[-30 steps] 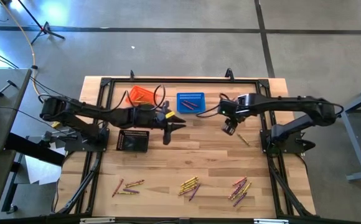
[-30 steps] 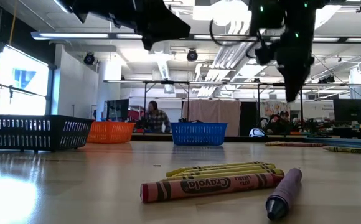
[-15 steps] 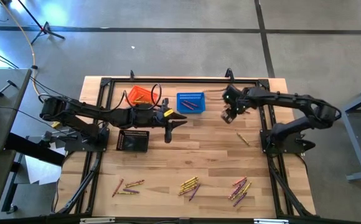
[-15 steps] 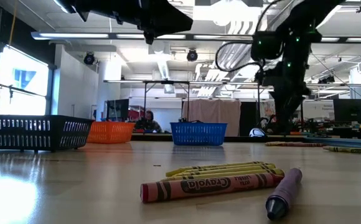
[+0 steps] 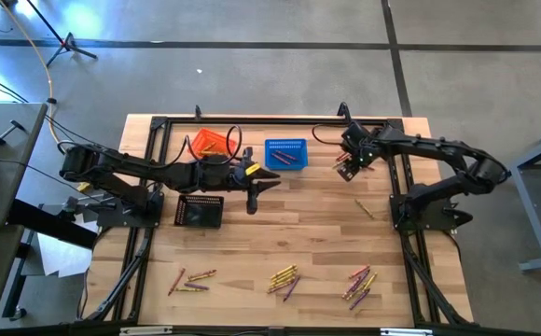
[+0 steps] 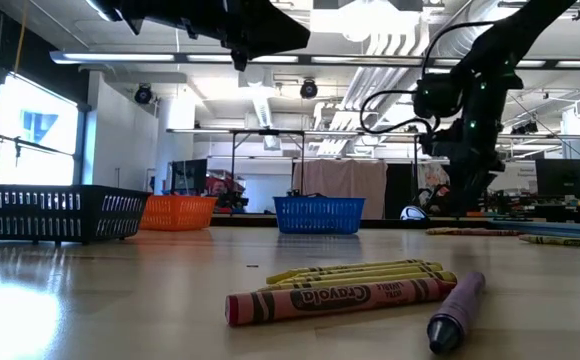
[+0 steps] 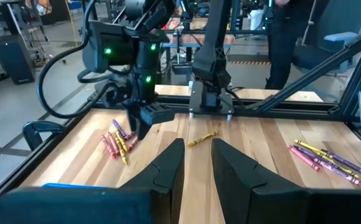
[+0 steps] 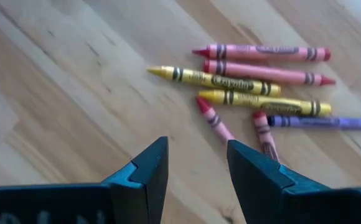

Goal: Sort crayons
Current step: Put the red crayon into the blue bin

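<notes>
Both jaws parted and seemingly empty, right gripper (image 8: pixel 193 165) over crayons (image 8: pixel 261 87), left gripper (image 7: pixel 197 163) waiting.

I count three mesh baskets: one orange (image 5: pixel 209 142), one blue (image 5: pixel 285 153), one black (image 5: pixel 201 210). Three crayon clusters (image 5: pixel 284 279) near me, one lone crayon (image 5: pixel 365 209) right.
</notes>
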Available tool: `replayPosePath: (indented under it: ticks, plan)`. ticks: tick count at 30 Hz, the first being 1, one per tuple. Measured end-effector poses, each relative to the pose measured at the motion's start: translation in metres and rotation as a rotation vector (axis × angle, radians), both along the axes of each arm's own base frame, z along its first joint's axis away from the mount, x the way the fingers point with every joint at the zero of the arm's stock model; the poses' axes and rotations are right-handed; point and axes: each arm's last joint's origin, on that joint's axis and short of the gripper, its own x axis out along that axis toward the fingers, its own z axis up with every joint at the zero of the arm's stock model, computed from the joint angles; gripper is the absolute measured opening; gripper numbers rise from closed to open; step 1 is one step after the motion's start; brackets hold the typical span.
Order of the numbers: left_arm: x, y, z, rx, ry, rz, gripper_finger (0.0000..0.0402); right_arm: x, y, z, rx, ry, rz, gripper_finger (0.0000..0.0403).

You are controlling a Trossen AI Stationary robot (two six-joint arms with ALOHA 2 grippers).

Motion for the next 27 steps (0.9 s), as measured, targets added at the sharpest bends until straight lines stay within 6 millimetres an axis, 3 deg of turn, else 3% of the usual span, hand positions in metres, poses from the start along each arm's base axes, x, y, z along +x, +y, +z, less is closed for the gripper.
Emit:
replayPosePath:
  ticks: [9, 14, 19, 27]
  plan:
    - [0.000, 0.000, 0.000, 0.000, -0.003, 0.000, 0.0072, 0.008, -0.007, -0.031, 0.065, 0.109, 0.072, 0.0149]
    - [0.000, 0.000, 0.000, 0.007, -0.002, -0.001, 0.0072, 0.011, -0.009, -0.037, 0.072, 0.124, 0.107, 0.0149]
    - [0.000, 0.000, 0.000, 0.007, -0.002, -0.001, 0.0072, 0.013, -0.011, -0.031, 0.077, 0.122, 0.102, 0.0149]
    - [0.000, 0.000, 0.000, 0.007, 0.002, -0.001, 0.0072, 0.025, -0.021, -0.007, 0.051, 0.060, 0.103, 0.0149]
